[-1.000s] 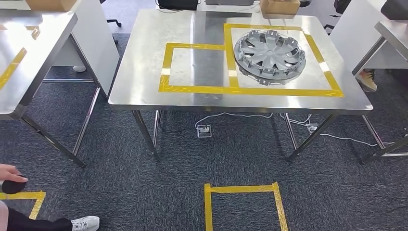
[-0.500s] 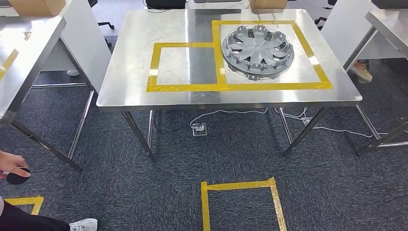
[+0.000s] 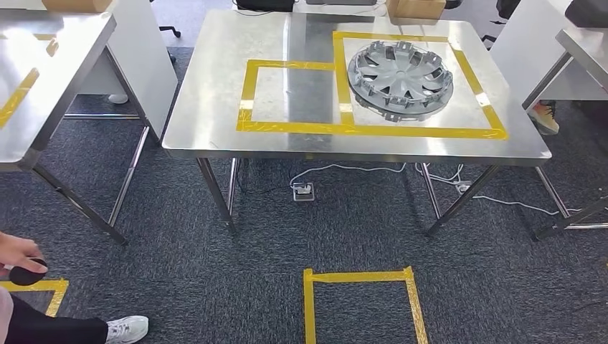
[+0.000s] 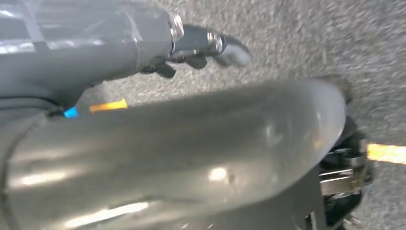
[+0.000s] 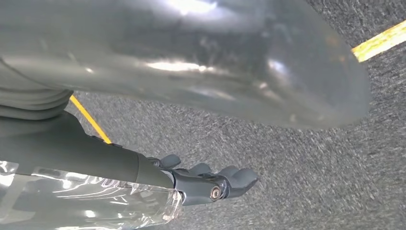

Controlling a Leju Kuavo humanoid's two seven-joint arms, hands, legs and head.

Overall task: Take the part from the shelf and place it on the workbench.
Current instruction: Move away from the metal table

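Observation:
The part, a grey hubcap point(image 3: 400, 77), lies flat on the steel workbench point(image 3: 215, 107), inside the larger yellow-taped rectangle point(image 3: 423, 132) at its right side. A smaller taped rectangle point(image 3: 247, 93) beside it holds nothing. In the left wrist view my left hand point(image 4: 201, 45) hangs over grey carpet with its fingers stretched out and nothing in them. Over the carpet too, my right hand point(image 5: 210, 182) is loosely spread and holds nothing. Both hands are well away from the hubcap.
A second steel table point(image 3: 43, 64) stands at the left and another table point(image 3: 584, 43) at the right. A yellow tape square point(image 3: 358, 276) marks the carpet ahead. A person's hand point(image 3: 21, 252) holds a dark object at lower left, near a white shoe point(image 3: 127, 330). Cables and a socket point(image 3: 304, 190) lie under the workbench.
The whole picture swung left and then back right, so the camera moved, not the workbench or hubcap. The person's hand at lower left shifted slightly.

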